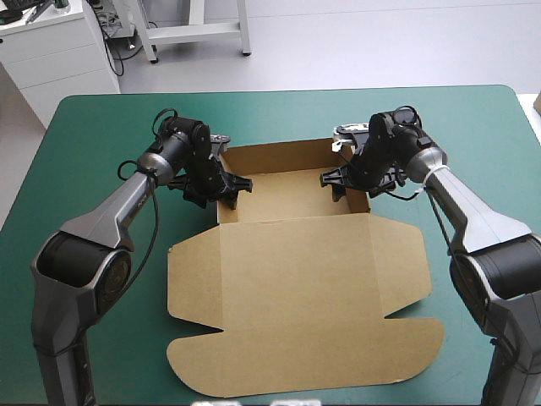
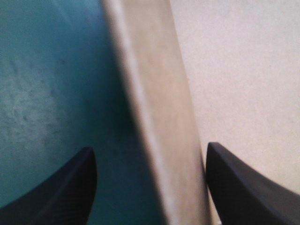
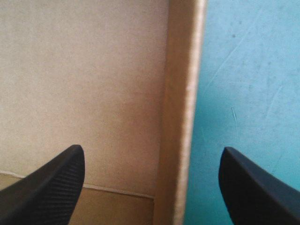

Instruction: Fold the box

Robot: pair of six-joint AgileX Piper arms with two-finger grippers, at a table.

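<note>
The brown box (image 1: 296, 288) lies in the middle of the table as an open tray with its lid flat toward the front edge. The tray's walls stand raised at the far end. My left gripper (image 1: 223, 188) is open astride the tray's left wall (image 2: 159, 117), one finger over the teal-green cover and one inside over the floor. My right gripper (image 1: 341, 181) is open astride the right wall (image 3: 182, 93) in the same way, with the tray floor (image 3: 84, 70) on its inner side. Neither pair of fingers touches the board.
The teal-green cover (image 1: 93, 169) shows on both sides of the box and beyond its far wall. The lid's rounded front flap (image 1: 304, 372) reaches close to the table's front edge. Both arms come in low along the box's sides.
</note>
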